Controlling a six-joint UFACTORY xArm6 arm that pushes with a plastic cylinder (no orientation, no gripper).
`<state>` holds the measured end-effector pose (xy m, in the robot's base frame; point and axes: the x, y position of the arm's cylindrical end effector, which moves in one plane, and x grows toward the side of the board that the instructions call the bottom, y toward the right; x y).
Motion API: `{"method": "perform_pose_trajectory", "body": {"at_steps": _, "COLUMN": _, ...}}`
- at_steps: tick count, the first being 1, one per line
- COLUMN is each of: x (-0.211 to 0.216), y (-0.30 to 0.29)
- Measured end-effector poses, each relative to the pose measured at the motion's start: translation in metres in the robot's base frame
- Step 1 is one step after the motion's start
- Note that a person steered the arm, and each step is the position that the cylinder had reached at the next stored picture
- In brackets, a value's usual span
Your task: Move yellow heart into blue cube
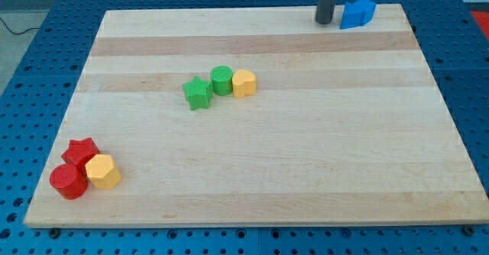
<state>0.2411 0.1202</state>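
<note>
Camera view: my tip [326, 21] stood at the wooden board's [306, 163] top edge, just left of the blue cube [357, 14]; no gripper fitted. Yellow heart [244, 83] lay mid-board, touching a green cylinder [222, 80] beside a green star [198, 93], well apart from my tip.

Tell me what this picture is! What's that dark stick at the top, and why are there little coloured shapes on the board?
The dark stick is the end of a robot arm. It has no hand and holds nothing; it pushes blocks with my tip. One camera looks down at a wooden board. My tip is at the view's top, just left of the blue cube. In the middle lie a green star, a green cylinder and a yellow heart in a row. At the bottom left huddle a red star, a red cylinder and another yellow block.
</note>
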Motion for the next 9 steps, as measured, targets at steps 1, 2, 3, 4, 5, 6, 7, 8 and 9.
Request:
{"method": "perform_pose_trajectory", "body": {"at_steps": 1, "x": 0.062, "y": -0.010}}
{"method": "perform_pose_trajectory", "body": {"at_steps": 2, "x": 0.137, "y": -0.008}}
{"method": "perform_pose_trajectory", "body": {"at_steps": 3, "x": 0.199, "y": -0.039}}
{"method": "perform_pose_trajectory", "body": {"at_steps": 4, "x": 0.232, "y": -0.108}}
{"method": "perform_pose_trajectory", "body": {"at_steps": 5, "x": 0.227, "y": -0.186}}
{"method": "perform_pose_trajectory", "body": {"at_steps": 6, "x": 0.199, "y": -0.207}}
{"method": "perform_pose_trajectory", "body": {"at_steps": 7, "x": 0.162, "y": -0.185}}
{"method": "perform_pose_trajectory", "body": {"at_steps": 8, "x": 0.130, "y": -0.138}}
{"method": "perform_pose_trajectory", "body": {"at_steps": 9, "x": 0.126, "y": -0.115}}
